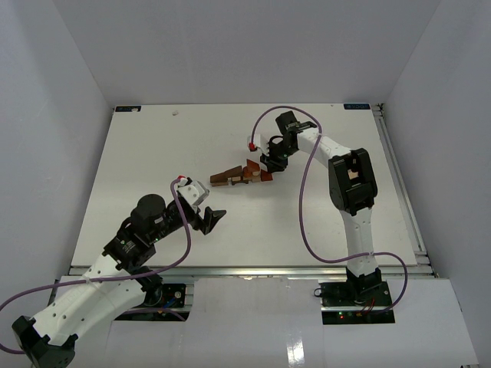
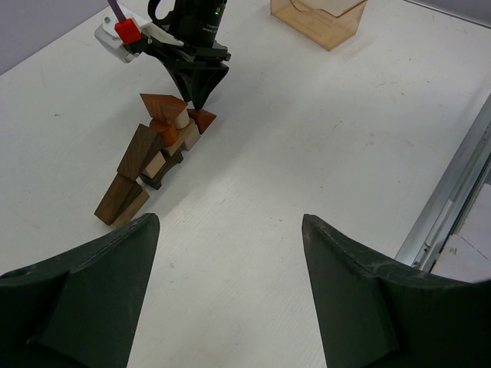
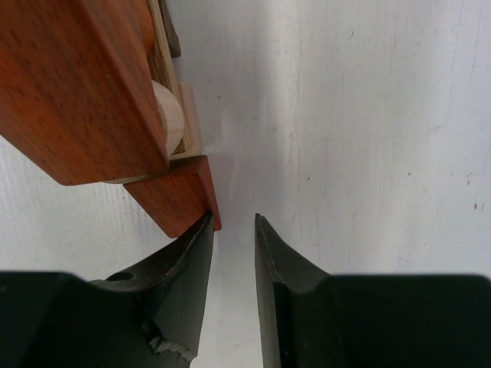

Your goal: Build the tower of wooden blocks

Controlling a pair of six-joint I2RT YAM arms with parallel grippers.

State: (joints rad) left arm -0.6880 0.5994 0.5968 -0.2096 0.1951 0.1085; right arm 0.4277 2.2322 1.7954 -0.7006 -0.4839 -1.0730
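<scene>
The wood block tower (image 1: 242, 175) is a low row of tan, reddish and dark brown blocks lying mid-table. The left wrist view shows the same tower (image 2: 157, 157) at upper left. My right gripper (image 1: 268, 170) points down at the tower's right end, its jaws nearly together with nothing between them. In the right wrist view, the right gripper (image 3: 234, 218) has its left finger's outer side against a small reddish block (image 3: 176, 195), below a large reddish block (image 3: 77, 84) and a pale cylinder (image 3: 165, 115). My left gripper (image 1: 215, 218) hovers open and holds nothing, nearer the front than the tower; under its fingers (image 2: 230, 218) is bare table.
A translucent amber box (image 2: 322, 19) stands beyond the right gripper (image 2: 201, 103). A metal rail (image 1: 403, 192) runs along the table's front edge, also seen in the left wrist view (image 2: 453, 192). White walls enclose the table on three sides.
</scene>
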